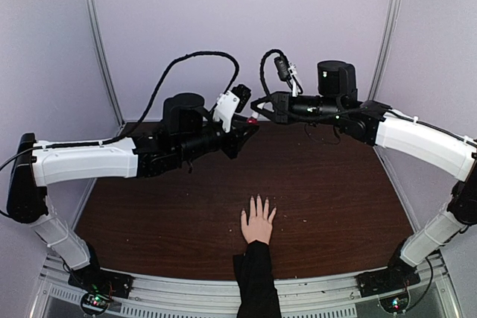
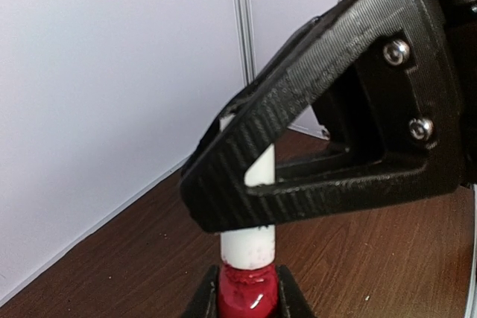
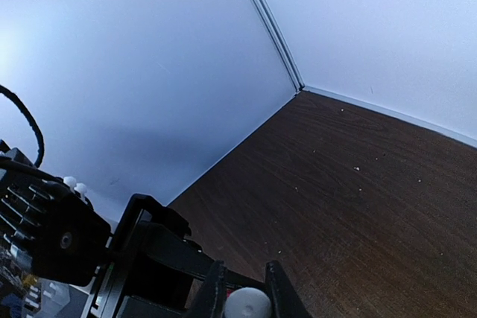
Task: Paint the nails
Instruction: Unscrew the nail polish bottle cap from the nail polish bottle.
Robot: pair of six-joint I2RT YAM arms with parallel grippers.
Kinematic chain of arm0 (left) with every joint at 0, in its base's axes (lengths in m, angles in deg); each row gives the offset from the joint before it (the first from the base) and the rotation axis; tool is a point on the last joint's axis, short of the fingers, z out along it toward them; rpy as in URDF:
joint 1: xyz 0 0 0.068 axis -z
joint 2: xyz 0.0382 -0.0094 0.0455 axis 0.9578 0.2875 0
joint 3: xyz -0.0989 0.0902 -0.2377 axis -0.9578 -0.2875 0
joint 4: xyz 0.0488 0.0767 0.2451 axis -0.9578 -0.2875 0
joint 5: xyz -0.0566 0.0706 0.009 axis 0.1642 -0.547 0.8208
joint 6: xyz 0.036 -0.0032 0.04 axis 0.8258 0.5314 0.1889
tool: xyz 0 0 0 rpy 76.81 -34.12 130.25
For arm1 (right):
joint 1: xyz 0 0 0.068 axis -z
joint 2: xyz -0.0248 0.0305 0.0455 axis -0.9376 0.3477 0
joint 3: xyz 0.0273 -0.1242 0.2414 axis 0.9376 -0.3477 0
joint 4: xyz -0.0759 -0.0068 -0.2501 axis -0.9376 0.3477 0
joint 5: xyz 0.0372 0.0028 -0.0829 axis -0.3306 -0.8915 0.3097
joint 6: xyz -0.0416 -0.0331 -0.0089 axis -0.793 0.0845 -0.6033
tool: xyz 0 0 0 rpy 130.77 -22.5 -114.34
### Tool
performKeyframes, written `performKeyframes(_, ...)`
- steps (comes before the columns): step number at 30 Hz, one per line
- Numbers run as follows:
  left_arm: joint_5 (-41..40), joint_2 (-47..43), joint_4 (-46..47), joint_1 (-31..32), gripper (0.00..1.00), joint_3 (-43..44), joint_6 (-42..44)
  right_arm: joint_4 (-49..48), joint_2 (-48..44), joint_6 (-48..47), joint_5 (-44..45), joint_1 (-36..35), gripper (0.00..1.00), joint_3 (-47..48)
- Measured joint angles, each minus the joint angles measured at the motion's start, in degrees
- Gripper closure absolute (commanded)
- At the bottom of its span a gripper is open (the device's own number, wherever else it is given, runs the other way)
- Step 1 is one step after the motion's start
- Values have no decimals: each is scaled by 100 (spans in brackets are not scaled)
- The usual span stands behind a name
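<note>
Me: Left pincer (image 2: 248,299) fingers sit at the bottom of the L wrist view, clenched on the red bottle (image 2: 242,282), low on its body.

Op: And above the bottle?

Me: White cap (image 2: 250,247) sticks up from it. My right pincer (image 3: 246,292) is clamped round that cap, a finger on each side per the R wrist view. Bottle looks lifted, w/ the table (image 1: 335,184) below it.

Op: Nails?

Me: Hand (image 1: 258,223) lies flat on the table, well apart from the bottle, on the side toward my bases, fingers pointing roughly at the bottle. Nails (image 1: 258,200) are at the tips, too small to tell bare vs. red.

Op: What could go wrong?

Me: My guess, 3 things.
1) Cap's smooth & round, so R fingers may slip on the twist and it won't unscrew.
2) L grip is low, so torque could spin or tilt the bottle w/ the cap. A tilt once it's open means a spill on the table.
3) A loaded brush carried from bottle to hand could drip on skin or sleeve (image 1: 257,288).
Also both arms crowd the bottle, so a bump is possible.
</note>
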Motion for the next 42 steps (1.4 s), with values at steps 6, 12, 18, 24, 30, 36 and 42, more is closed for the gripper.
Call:
performKeyframes(6, 245, 0, 46, -31, 100, -4, -68, -61, 11, -11, -184, 2, 97, 2)
performKeyframes(12, 1285, -24, 236, -323, 100, -96, -431, -24, 7, -251, -485, 31, 100, 48)
performKeyframes(18, 2736, -44, 649, -640, 100, -236, -964, -13, -85, -570, -925, 42, 100, 61)
performKeyframes(24, 3936, -44, 1102, -761, 100, -256, -1390, -22, -282, -804, -1561, 46, 100, 66)
performKeyframes(30, 4566, -44, 1381, -765, 100, -256, -1604, -79, -378, -879, -2050, 46, 82, 70)
performKeyframes(36, 4653, -46, 1412, -643, 100, -256, -1554, -122, -354, -925, -2135, 33, 44, 83)
performKeyframes(42, 3910, -205, 1178, -544, 100, -313, -1172, -33, -350, -1003, -1858, 22, 32, 85)
